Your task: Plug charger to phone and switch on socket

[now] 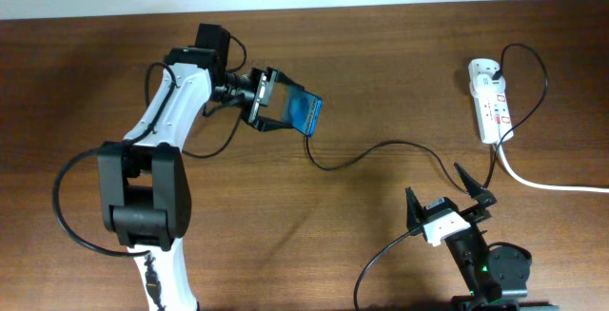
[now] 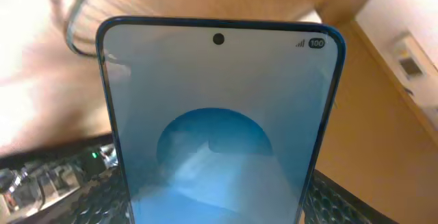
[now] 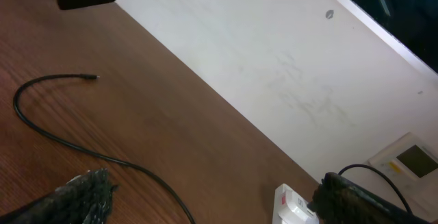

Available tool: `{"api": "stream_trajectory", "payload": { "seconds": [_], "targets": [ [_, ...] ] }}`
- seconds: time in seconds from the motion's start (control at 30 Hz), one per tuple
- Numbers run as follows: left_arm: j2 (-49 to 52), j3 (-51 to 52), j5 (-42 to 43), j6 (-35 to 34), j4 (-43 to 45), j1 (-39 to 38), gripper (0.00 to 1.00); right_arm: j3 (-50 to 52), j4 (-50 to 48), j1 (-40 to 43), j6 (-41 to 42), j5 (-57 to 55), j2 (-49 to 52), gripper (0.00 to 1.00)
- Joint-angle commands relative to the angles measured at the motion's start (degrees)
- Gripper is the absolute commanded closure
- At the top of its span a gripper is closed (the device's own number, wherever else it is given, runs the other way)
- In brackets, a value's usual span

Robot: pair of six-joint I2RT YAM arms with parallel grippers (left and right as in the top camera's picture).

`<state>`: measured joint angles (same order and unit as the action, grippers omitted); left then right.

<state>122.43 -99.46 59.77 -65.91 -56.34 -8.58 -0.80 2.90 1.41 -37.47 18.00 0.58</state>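
Slim blue-screened phone (image 1: 306,113) up, not plugged yet.
Left fingers (image 1: 284,125) clamp it, upper middle; right fingers (image 1: 469,180) apart, lower right. Thin black charger cable (image 1: 381,146) lies loose; white socket strip (image 1: 490,102) waits.

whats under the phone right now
Wooden table, with the charger tip lying loose near its edge; the left pincer holds the phone up, covering the spot directly below.

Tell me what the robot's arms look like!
The left arm has chunky white and black segments with thin black cables looping beside it. The left tool is black, with two fingers. The right arm is black with a tiny green light; the right tool has a white block and black fingers.
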Motion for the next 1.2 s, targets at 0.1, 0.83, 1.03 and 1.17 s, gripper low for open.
{"api": "stream_trajectory", "payload": {
  "seconds": [0.1,0.83,1.03,1.17],
  "targets": [
    [0.24,-1.6,9.44,-6.14,0.09,0.57,1.0,0.48,0.07,0.22,0.63,-0.07,-0.37,0.02],
    [0.24,-1.6,-35.63,-8.28,-1.2,0.39,1.0,0.46,-3.52,0.17,34.07,8.57,-0.37,0.02],
    [0.24,-1.6,-35.63,-8.24,-1.4,0.39,1.0,-6.08,-5.55,0.17,39.74,19.52,6.8,0.02],
    [0.24,-1.6,-34.01,-8.22,-1.4,0.39,1.0,-19.17,-5.31,0.17,42.42,27.47,23.78,0.02]
  ]
}}
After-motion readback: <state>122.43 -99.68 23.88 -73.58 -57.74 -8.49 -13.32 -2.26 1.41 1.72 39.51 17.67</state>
